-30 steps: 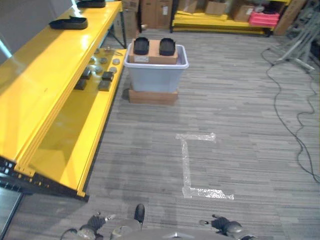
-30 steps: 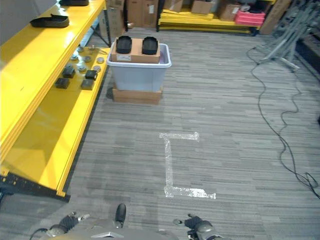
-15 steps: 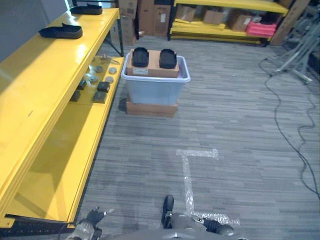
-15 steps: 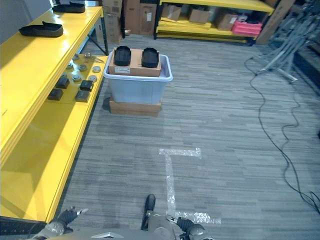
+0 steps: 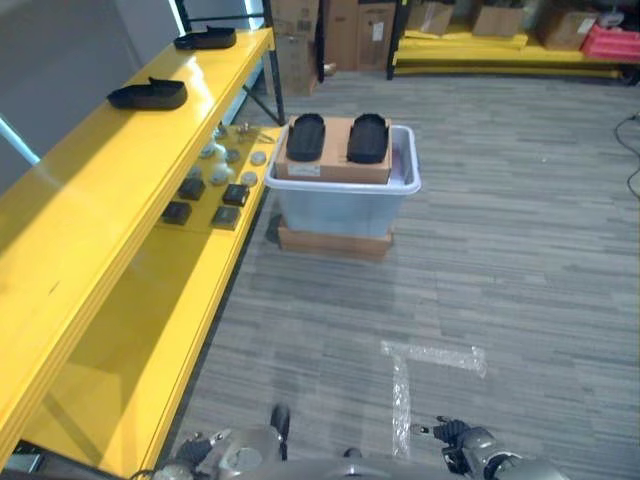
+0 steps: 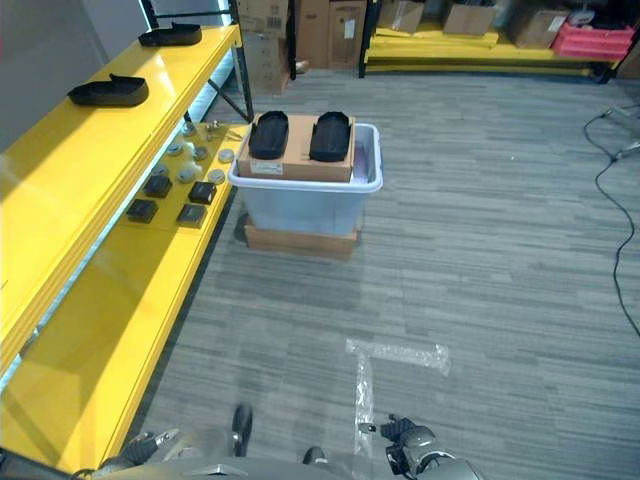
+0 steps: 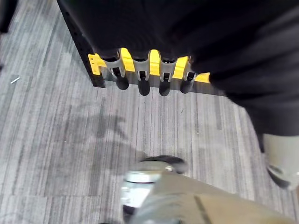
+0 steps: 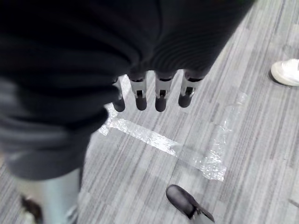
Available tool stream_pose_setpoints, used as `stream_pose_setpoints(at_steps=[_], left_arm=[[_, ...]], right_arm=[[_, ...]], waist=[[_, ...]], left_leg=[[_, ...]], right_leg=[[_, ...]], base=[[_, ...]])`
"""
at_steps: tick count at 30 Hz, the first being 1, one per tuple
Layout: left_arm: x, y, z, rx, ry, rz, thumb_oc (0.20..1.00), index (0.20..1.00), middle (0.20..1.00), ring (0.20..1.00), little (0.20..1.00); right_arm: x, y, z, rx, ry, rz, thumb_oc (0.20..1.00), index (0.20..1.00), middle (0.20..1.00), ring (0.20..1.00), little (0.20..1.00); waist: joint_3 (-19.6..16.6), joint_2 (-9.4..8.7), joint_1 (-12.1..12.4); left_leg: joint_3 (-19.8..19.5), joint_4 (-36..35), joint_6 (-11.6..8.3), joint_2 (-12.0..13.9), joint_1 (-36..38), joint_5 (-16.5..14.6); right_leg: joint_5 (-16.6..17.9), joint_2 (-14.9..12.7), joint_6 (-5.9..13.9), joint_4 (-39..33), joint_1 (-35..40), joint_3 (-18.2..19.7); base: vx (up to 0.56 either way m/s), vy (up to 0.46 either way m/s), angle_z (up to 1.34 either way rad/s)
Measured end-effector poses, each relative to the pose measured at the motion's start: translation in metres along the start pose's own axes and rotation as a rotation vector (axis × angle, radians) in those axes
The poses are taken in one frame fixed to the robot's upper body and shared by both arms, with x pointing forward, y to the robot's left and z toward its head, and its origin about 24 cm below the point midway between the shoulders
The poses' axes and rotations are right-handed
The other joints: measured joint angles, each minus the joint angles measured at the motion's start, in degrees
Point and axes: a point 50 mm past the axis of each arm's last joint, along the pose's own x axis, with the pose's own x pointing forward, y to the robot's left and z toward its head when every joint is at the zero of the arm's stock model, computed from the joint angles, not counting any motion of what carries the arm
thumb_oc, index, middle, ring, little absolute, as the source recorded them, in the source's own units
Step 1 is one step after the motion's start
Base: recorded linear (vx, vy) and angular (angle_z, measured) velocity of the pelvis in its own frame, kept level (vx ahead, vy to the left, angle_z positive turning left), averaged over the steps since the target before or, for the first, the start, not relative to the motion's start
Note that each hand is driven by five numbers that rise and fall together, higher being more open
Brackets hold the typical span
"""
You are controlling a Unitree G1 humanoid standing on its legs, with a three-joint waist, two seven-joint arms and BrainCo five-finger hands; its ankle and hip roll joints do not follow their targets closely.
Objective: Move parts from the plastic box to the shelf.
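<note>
The plastic box stands on a flat carton on the floor ahead, beside the yellow shelf. A cardboard box rests across its rim with two black parts on top. Two more black parts lie on the shelf's upper board. My left hand hangs low with straight fingers, holding nothing, above the floor by the shelf's foot. My right hand is open too, over the floor tape; it also shows at the lower edge.
Several small dark and round pieces lie on the shelf's lower board. A tape mark is stuck on the floor between me and the box. More yellow racks with cartons stand at the back. A white shoe is on the floor nearby.
The whole picture has shifted, so the camera moved: box and shelf now sit further right and nearer. Both hands stay low and empty.
</note>
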Motion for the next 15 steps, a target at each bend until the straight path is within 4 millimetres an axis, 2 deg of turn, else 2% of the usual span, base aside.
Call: stream_pose_setpoints(at_steps=[2, 5, 6, 7, 8, 9, 10, 11, 12, 13, 14, 15], left_arm=[[-0.001, 0.003, -0.008, -0.002, 0.029, 0.009, 1.000, 1.000, 1.000, 1.000, 1.000], [-0.003, 0.003, -0.018, -0.002, 0.053, 0.006, 1.000, 1.000, 1.000, 1.000, 1.000], [-0.003, 0.004, -0.020, 0.011, 0.064, 0.008, 1.000, 1.000, 1.000, 1.000, 1.000], [-0.002, 0.002, -0.014, 0.018, 0.055, 0.004, 1.000, 1.000, 1.000, 1.000, 1.000], [-0.002, 0.001, -0.017, 0.022, 0.060, -0.004, 1.000, 1.000, 1.000, 1.000, 1.000], [-0.001, 0.001, -0.009, 0.032, 0.036, -0.008, 1.000, 1.000, 1.000, 1.000, 1.000], [0.000, 0.006, -0.008, 0.068, 0.037, -0.003, 1.000, 1.000, 1.000, 1.000, 1.000], [0.001, 0.011, -0.002, 0.075, 0.026, 0.007, 1.000, 1.000, 1.000, 1.000, 1.000], [0.002, 0.015, 0.005, 0.091, 0.009, 0.016, 1.000, 1.000, 1.000, 1.000, 1.000], [0.004, 0.022, 0.022, 0.114, -0.039, 0.032, 1.000, 1.000, 1.000, 1.000, 1.000], [0.004, 0.023, 0.027, 0.122, -0.048, 0.037, 1.000, 1.000, 1.000, 1.000, 1.000], [0.004, 0.030, 0.035, 0.125, -0.076, 0.053, 1.000, 1.000, 1.000, 1.000, 1.000]], right_arm=[[0.000, 0.003, -0.001, -0.001, -0.001, 0.005, 1.000, 1.000, 1.000, 1.000, 1.000], [-0.001, 0.007, -0.012, -0.001, 0.025, 0.015, 1.000, 1.000, 1.000, 1.000, 1.000], [-0.003, 0.017, -0.027, -0.003, 0.065, 0.039, 1.000, 1.000, 1.000, 1.000, 1.000], [-0.004, 0.022, -0.033, -0.006, 0.077, 0.053, 1.000, 1.000, 1.000, 1.000, 1.000], [-0.005, 0.028, -0.036, -0.004, 0.087, 0.068, 1.000, 1.000, 1.000, 1.000, 1.000], [-0.006, 0.034, -0.038, -0.003, 0.091, 0.085, 1.000, 1.000, 1.000, 1.000, 1.000], [-0.007, 0.046, -0.040, 0.003, 0.095, 0.122, 1.000, 1.000, 1.000, 1.000, 1.000], [-0.008, 0.052, -0.041, 0.005, 0.093, 0.137, 1.000, 1.000, 1.000, 1.000, 1.000], [-0.009, 0.057, -0.044, 0.001, 0.100, 0.153, 1.000, 1.000, 1.000, 1.000, 1.000], [-0.011, 0.061, -0.050, -0.003, 0.121, 0.162, 1.000, 1.000, 1.000, 1.000, 1.000], [-0.010, 0.059, -0.047, -0.010, 0.108, 0.160, 1.000, 1.000, 1.000, 1.000, 1.000], [-0.008, 0.059, -0.039, -0.029, 0.080, 0.162, 1.000, 1.000, 1.000, 1.000, 1.000]], waist=[[-0.1, 0.21, 0.9], [-1.1, 0.36, 1.6], [-2.3, -0.46, 0.8], [-2.3, -0.52, 0.6], [-2.8, -0.04, 0.6], [-3.4, -0.02, 0.1], [-3.8, 0.11, -0.9], [-4.2, -0.49, -1.7], [-4.4, -0.75, -1.8], [-4.6, -1.08, -2.3], [-4.7, -0.99, -2.2], [-4.3, -0.12, -2.6]], left_leg=[[0.7, -0.3, -0.18, 1.5, -1.7, 2.1], [2.1, 5.5, 1.74, 2.0, -0.2, 3.1], [3.2, 3.8, 4.56, 0.3, 3.1, 4.5], [3.6, 2.8, 5.58, -0.2, 4.8, 4.1], [4.0, 2.0, 6.77, -0.3, 6.2, 4.7], [4.1, 1.3, 7.69, -0.5, 7.4, 3.8], [4.2, -0.1, 8.74, -1.5, 10.3, 2.9], [4.2, 0.0, 8.63, -2.5, 10.7, 2.7], [4.3, -0.1, 8.77, -3.4, 11.3, 1.7], [4.1, -0.3, 8.86, -4.6, 12.4, -0.1], [4.3, -0.4, 9.09, -4.6, 13.2, -0.2], [4.5, -0.3, 8.84, -4.3, 14.4, -1.1]], right_leg=[[-1.9, 0.7, 0.99, 0.0, 2.4, 1.2], [-4.6, -0.3, 4.05, 0.5, 5.9, 3.1], [-6.4, -1.9, 6.49, 1.7, 7.5, 3.6], [-6.6, -3.3, 6.78, 6.4, 6.4, 3.4], [-7.1, -4.4, 6.73, 12.0, 4.8, 2.9], [-7.1, -5.1, 6.83, 17.6, 2.3, 3.4], [-7.8, -8.6, 7.94, 35.2, -4.9, 3.9], [-8.6, -10.4, 8.95, 39.2, -7.1, 4.0], [-9.2, -11.7, 9.94, 40.9, -8.9, 3.8], [-9.6, -13.6, 9.92, 40.8, -12.6, 3.1], [-10.3, -14.2, 9.29, 37.4, -13.3, 0.3], [-8.7, -12.7, 9.82, 27.2, -14.9, -1.7]], base=[[0.29, 0.136, -0.43], [0.27, 0.212, -0.37], [0.27, 0.275, -0.10], [0.35, 0.366, -0.01], [0.23, 0.238, -0.04], [0.25, 0.195, -0.13], [0.16, 0.104, 0.00], [0.26, 0.061, 0.13], [0.25, -0.020, 0.25], [0.32, -0.053, 0.09], [0.33, -0.161, 0.07], [0.34, -0.182, 0.04]])
